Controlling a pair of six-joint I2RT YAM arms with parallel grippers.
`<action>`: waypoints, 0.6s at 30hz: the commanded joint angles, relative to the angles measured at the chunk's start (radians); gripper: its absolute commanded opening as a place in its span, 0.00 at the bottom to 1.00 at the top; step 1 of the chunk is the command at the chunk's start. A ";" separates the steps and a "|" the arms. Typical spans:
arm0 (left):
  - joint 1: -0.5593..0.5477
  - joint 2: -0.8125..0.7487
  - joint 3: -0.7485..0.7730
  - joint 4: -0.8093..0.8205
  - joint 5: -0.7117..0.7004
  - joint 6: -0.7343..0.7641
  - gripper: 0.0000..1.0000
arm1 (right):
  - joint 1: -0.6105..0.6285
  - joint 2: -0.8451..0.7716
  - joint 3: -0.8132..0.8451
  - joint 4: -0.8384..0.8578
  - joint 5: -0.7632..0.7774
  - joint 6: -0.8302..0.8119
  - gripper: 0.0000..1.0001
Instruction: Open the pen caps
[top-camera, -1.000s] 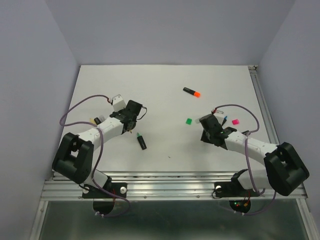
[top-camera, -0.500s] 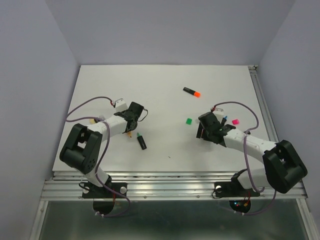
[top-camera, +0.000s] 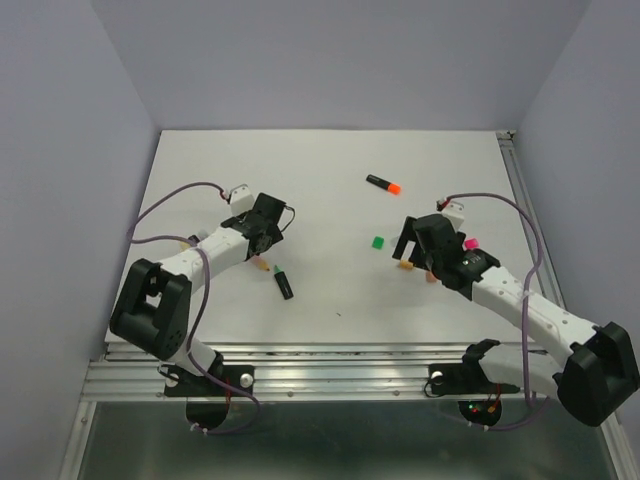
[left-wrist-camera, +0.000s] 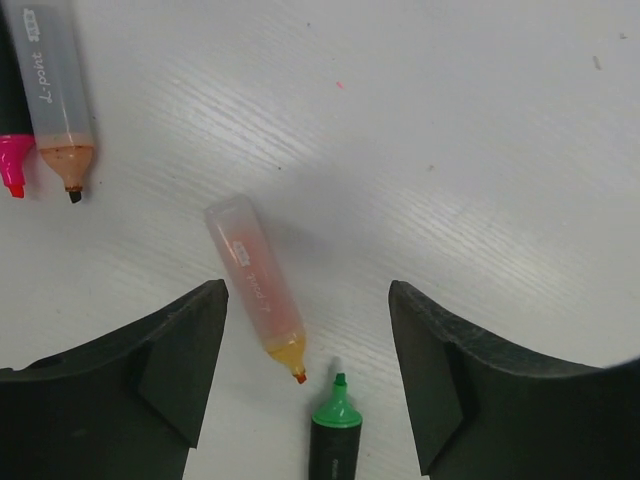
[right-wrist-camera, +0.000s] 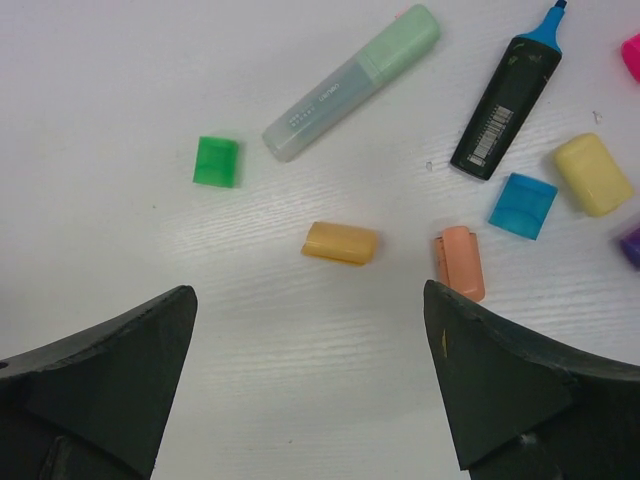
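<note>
In the left wrist view my left gripper (left-wrist-camera: 307, 297) stands open over an uncapped pastel orange highlighter (left-wrist-camera: 255, 290) and the green tip of a black-barrelled highlighter (left-wrist-camera: 335, 430), holding neither. My right gripper (right-wrist-camera: 308, 295) is open above loose pen caps: amber (right-wrist-camera: 341, 243), salmon (right-wrist-camera: 461, 262), green (right-wrist-camera: 216, 161), blue (right-wrist-camera: 522, 205) and yellow (right-wrist-camera: 593, 174). A pastel green highlighter (right-wrist-camera: 352, 82) lies with its cap on. From above, a black highlighter with an orange cap (top-camera: 383, 184) lies far back, away from the left gripper (top-camera: 262, 243) and right gripper (top-camera: 412, 245).
Another uncapped pastel barrel (left-wrist-camera: 55, 90) and a pink-tipped pen (left-wrist-camera: 12, 170) lie at the left wrist view's top left. A blue-tipped black highlighter (right-wrist-camera: 505, 100) lies by the caps, with pink (right-wrist-camera: 632, 55) and purple (right-wrist-camera: 630, 245) caps at the right edge. A metal rail (top-camera: 340, 375) lines the near table edge.
Both grippers have opened. The left let the pastel orange highlighter down by the green one. The right released the amber cap onto the table, and its arm swung out to the right.
</note>
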 joint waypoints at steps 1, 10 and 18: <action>-0.017 -0.110 0.032 0.014 0.057 0.042 0.78 | -0.008 0.047 0.089 -0.030 0.080 0.077 1.00; -0.036 -0.369 -0.166 0.272 0.348 0.177 0.99 | -0.088 0.242 0.227 -0.033 0.074 0.137 1.00; -0.044 -0.494 -0.251 0.286 0.381 0.174 0.99 | -0.276 0.507 0.365 -0.005 -0.051 0.097 1.00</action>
